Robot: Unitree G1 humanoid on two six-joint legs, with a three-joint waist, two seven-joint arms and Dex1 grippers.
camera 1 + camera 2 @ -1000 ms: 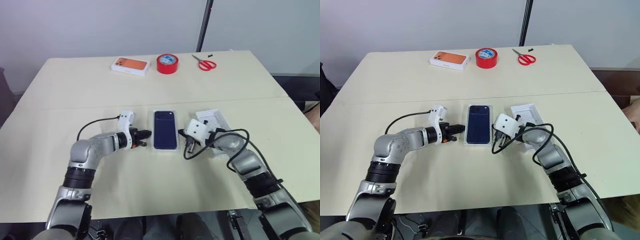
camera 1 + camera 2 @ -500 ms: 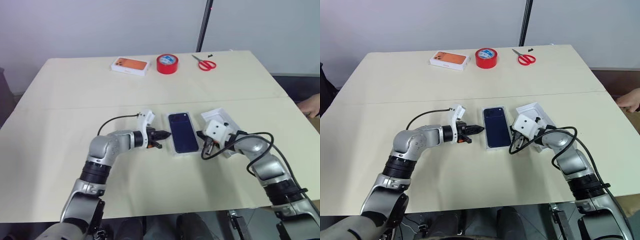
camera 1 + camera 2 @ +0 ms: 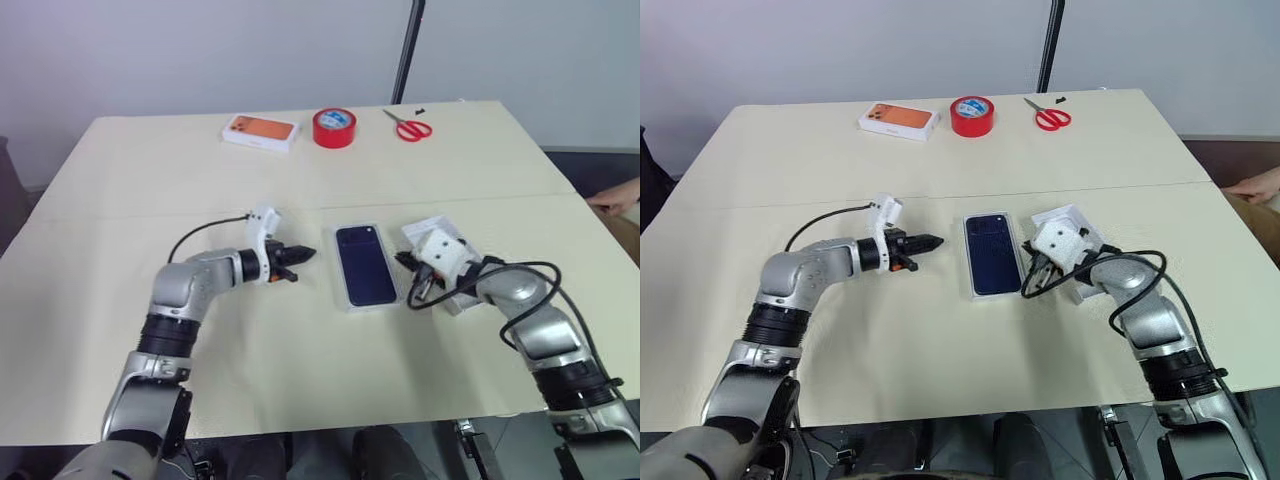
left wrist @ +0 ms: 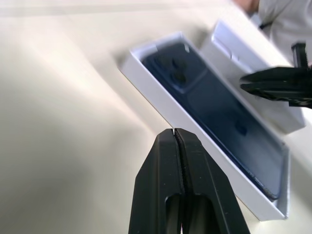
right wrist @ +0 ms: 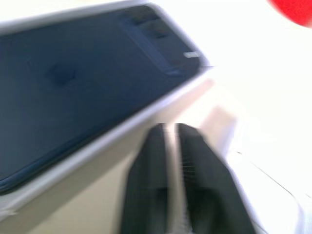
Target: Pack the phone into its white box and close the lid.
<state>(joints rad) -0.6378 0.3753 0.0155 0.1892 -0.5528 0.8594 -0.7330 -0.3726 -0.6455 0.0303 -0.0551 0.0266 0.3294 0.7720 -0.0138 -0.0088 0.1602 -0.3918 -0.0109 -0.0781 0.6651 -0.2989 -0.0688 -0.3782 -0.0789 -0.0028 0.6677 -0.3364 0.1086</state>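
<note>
while phone [image 3: 366, 264] lies boxed, left tool [image 4: 174, 131] pinched empty; right tool [image 5: 171, 127] near-closed, empty.

Head stereo pair: looks forward and down from above the near edge of the table [image 3: 300, 370], taking in the whole tabletop up to the back wall.
Left eye versus right eye: same scene, slightly offset sideways; both share the phone [image 3: 366, 264] in the white box [image 3: 347, 296] at centre and the red tape roll [image 3: 973, 115] at the far edge.
Left wrist view: low and close, looking along the left gripper [image 4: 174, 132] across the table toward the boxed phone; the other gripper enters at the edge.
Right wrist view: closest of all, looking along the right gripper [image 5: 172, 129] at the box's side wall.
</note>
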